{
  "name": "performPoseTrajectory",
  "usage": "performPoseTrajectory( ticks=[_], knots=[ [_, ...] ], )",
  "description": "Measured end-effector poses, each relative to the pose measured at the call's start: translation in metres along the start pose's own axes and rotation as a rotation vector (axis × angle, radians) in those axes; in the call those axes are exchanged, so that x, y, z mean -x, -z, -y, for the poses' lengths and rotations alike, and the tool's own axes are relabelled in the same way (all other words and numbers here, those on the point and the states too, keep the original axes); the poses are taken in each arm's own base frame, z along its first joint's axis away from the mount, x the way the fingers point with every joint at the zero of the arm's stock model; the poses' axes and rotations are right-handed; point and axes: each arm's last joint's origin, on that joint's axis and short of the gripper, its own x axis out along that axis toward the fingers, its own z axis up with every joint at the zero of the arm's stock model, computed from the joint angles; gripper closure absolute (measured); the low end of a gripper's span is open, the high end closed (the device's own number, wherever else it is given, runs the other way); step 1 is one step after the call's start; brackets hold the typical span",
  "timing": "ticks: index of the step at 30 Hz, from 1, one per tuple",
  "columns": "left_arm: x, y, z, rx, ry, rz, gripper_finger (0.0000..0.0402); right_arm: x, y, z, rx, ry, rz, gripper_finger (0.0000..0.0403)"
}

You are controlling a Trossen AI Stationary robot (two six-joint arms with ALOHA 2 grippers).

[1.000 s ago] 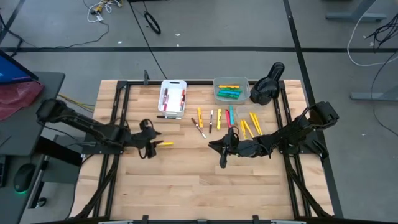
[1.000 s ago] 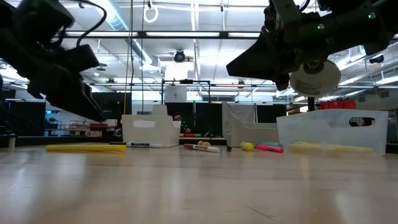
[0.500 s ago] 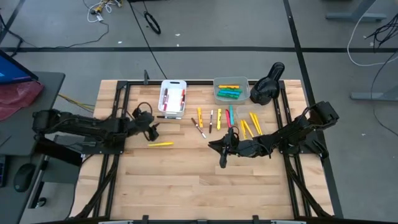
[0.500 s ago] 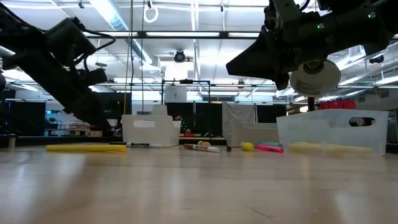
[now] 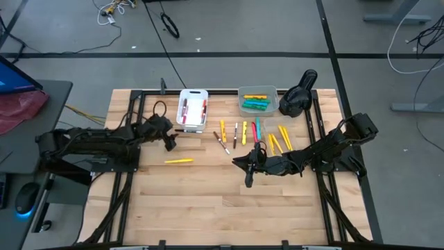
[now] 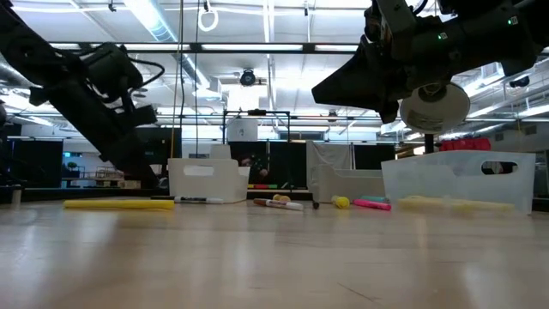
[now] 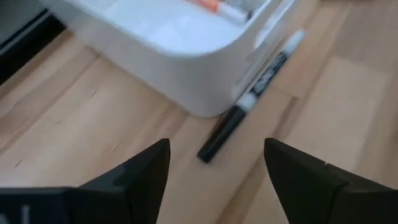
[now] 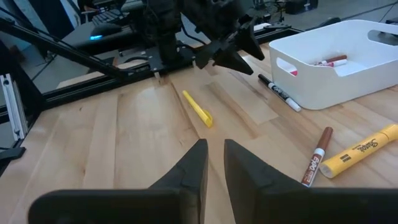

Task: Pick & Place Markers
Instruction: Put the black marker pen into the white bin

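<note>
On the wooden tabletop (image 5: 208,201), a black-and-white marker (image 7: 249,99) is lying against the white bin (image 5: 193,109). The spread left tool (image 7: 214,168) is being aimed at it; lowering and pinching seems next. One yellow marker (image 5: 179,161) is lying apart. The right tool (image 8: 214,163), nearly pressed together, is empty.
</note>
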Motion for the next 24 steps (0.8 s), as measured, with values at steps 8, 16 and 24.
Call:
performPoseTrajectory(
  ticks=[8,16,24],
  knots=[
    [-0.020,0.001,-0.004,-0.058,0.041,-0.015,0.0140,0.000,0.000,0.000,0.001,-0.009,-0.004,0.0347],
    [-0.036,0.006,-0.001,-0.102,0.083,-0.040,0.0144,0.000,0.000,-0.001,0.002,-0.011,-0.006,0.0347],
    [-0.037,0.009,0.007,-0.135,0.198,-0.060,0.0220,0.000,0.000,-0.001,0.002,-0.010,-0.006,0.0347]
  ],
)
